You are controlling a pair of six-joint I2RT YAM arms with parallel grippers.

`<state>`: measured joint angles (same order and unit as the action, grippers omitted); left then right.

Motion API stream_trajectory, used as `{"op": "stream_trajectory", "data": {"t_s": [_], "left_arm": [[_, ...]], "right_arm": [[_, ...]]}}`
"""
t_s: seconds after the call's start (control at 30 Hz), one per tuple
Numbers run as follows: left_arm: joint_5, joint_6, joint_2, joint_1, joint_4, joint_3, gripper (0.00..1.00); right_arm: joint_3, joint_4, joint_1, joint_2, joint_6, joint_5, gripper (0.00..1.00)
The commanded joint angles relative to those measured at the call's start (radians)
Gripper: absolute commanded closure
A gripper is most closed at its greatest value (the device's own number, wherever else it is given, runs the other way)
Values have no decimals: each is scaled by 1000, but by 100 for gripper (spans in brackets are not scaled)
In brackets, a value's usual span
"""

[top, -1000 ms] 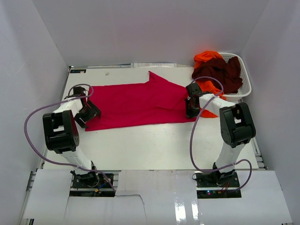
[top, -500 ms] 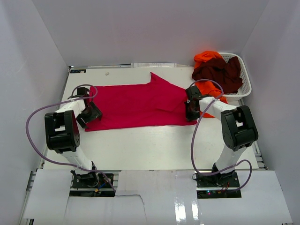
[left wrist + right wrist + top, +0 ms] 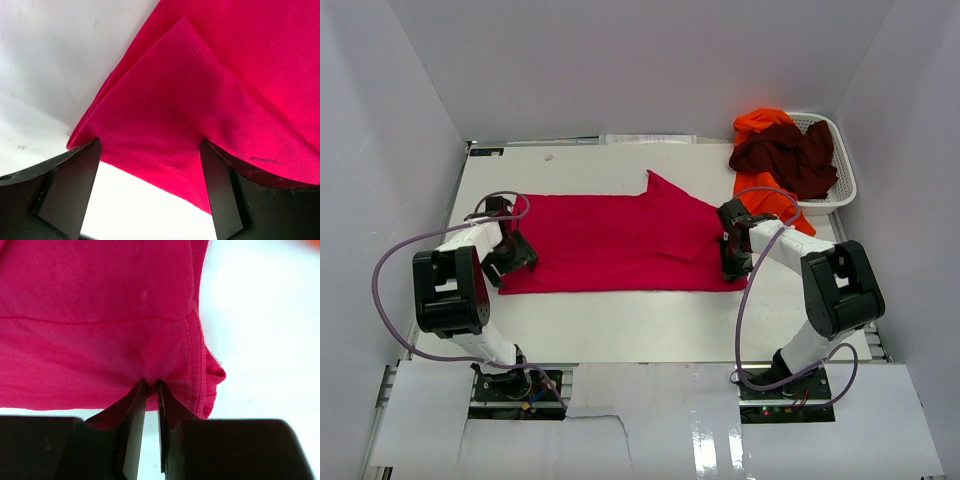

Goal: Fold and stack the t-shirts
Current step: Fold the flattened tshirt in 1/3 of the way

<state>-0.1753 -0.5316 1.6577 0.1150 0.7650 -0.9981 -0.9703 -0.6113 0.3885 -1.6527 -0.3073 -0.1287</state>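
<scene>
The crimson-red t-shirt (image 3: 620,240) lies spread flat across the table, one sleeve pointing to the far side. My left gripper (image 3: 510,256) is at its near left corner. In the left wrist view it (image 3: 150,150) is open, its fingers (image 3: 70,190) wide apart with the cloth's edge (image 3: 165,120) between them. My right gripper (image 3: 730,262) is at the shirt's near right corner. In the right wrist view it (image 3: 151,385) is shut on the hem (image 3: 195,370). The orange t-shirt (image 3: 760,122) and the dark maroon t-shirt (image 3: 785,155) lie heaped in and over the basket.
The white mesh laundry basket (image 3: 843,180) stands at the far right, the orange cloth spilling out of it toward my right arm. White walls close in the table (image 3: 620,320) on three sides. Purple cables loop beside both arms.
Both grippers moved toward the near edge, dragging the red shirt with them. Its near edge now lies straighter and flatter, and the shirt sits closer to me.
</scene>
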Motion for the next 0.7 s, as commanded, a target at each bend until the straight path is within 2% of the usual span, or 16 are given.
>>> {"op": "stream_trajectory", "data": {"t_s": [0.0, 0.13, 0.17, 0.23, 0.33, 0.37, 0.4, 0.43, 0.57, 0.67], "left_arm": [[-7, 22, -62, 2, 82, 33, 9], [-1, 18, -113, 0, 94, 50, 9], [-3, 13, -128, -1, 97, 44, 9], [0, 12, -134, -2, 106, 29, 9], [-4, 12, -134, -1, 128, -23, 9], [-9, 12, -137, -2, 132, -37, 9], [-16, 12, -139, -2, 135, -63, 8], [-26, 12, -141, -2, 140, -79, 8], [15, 1, -156, 0, 160, -149, 8], [113, -18, -167, -15, 158, -189, 8]], "right_arm": [[87, -186, 15, 16, -21, -22, 80], [113, -209, 36, 89, -71, -78, 71], [108, -214, 42, 103, -78, -104, 64], [73, -226, 47, 140, -84, -139, 58], [26, -240, 50, 165, -78, -170, 56], [-5, -243, 52, 169, -73, -176, 47], [-19, -242, 53, 178, -67, -178, 46], [-30, -232, 58, 183, -61, -178, 41], [-50, -139, 90, 250, 25, -115, 29], [-31, -51, 99, 266, 115, -13, 29]]}}
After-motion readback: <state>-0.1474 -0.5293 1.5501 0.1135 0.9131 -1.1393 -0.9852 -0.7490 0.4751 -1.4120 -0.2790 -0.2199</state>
